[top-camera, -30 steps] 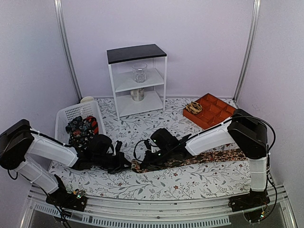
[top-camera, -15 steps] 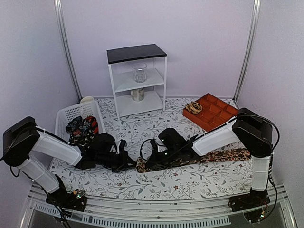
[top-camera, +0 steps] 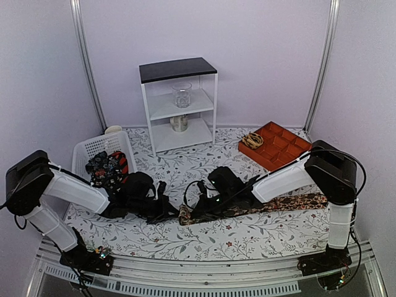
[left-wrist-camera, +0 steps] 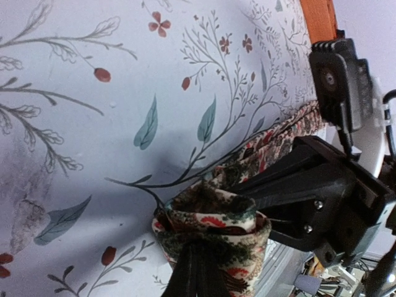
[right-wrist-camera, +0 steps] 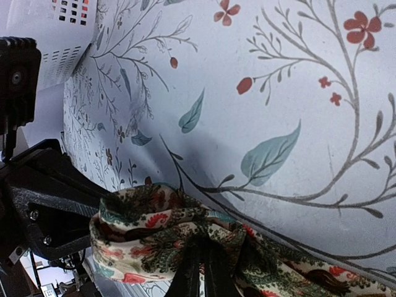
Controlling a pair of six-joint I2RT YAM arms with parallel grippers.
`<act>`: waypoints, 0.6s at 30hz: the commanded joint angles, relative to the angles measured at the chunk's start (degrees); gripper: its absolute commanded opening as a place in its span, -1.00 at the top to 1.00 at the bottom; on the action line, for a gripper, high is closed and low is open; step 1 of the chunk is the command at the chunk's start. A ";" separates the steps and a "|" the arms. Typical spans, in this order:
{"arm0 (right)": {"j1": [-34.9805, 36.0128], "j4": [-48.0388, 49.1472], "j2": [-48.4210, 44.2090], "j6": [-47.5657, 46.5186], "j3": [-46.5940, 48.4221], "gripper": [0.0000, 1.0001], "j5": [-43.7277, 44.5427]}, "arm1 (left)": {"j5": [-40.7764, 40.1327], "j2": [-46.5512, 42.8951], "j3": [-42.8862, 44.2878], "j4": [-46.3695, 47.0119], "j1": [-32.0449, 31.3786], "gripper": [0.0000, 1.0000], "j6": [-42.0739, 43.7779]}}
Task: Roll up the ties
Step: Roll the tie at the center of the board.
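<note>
One of the ties (top-camera: 278, 204), brown with a pale and red floral print, lies across the table toward the right edge. Its left end is curled into a small loose roll (left-wrist-camera: 213, 219). My left gripper (top-camera: 168, 213) is shut on the roll's near wall, and its dark fingers (left-wrist-camera: 195, 260) sit pressed together on the fabric. From the other side my right gripper (top-camera: 193, 210) is shut on the same rolled end (right-wrist-camera: 142, 238), fingers (right-wrist-camera: 202, 263) pinching a fold. The two grippers nearly touch. More ties (top-camera: 106, 168) are bunched in the basket.
A white basket (top-camera: 83, 148) stands at the left. At the back is a white shelf (top-camera: 178, 105) holding a glass jar (top-camera: 182, 94). An orange compartment tray (top-camera: 278, 145) with rubber bands sits at the back right.
Both grippers and the tie's rolled end have shifted a little to the right. The left arm has followed the roll, and the flat length of tie is slightly shorter.
</note>
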 commanded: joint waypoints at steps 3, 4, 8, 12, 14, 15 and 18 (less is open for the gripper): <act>-0.43 -5.62 -5.49 -1.46 0.55 0.87 2.88 | -2.32 -0.53 1.26 -4.21 -0.80 1.00 2.13; -0.44 -6.09 -5.75 -1.52 0.50 0.87 3.07 | -2.25 -0.49 1.40 -4.30 -0.83 1.00 2.29; -0.48 -7.54 -6.29 -1.53 0.34 0.86 5.19 | -2.57 -0.27 2.31 -5.70 -0.93 1.00 2.98; -0.42 -9.08 -5.25 -2.08 1.20 0.86 5.20 | -2.73 -0.35 2.25 -5.67 -1.03 1.00 3.07; -0.41 -9.28 -4.34 -2.16 1.76 0.86 4.99 | -2.60 -0.31 2.33 -5.54 -1.04 1.00 3.09; -0.45 -9.25 -3.82 -2.11 2.00 0.86 4.85 | -2.56 -0.32 2.34 -5.53 -1.03 1.00 3.06; -0.33 -8.99 -2.15 -1.84 3.20 0.86 4.01 | -2.47 -0.27 2.40 -5.53 -0.98 1.00 3.17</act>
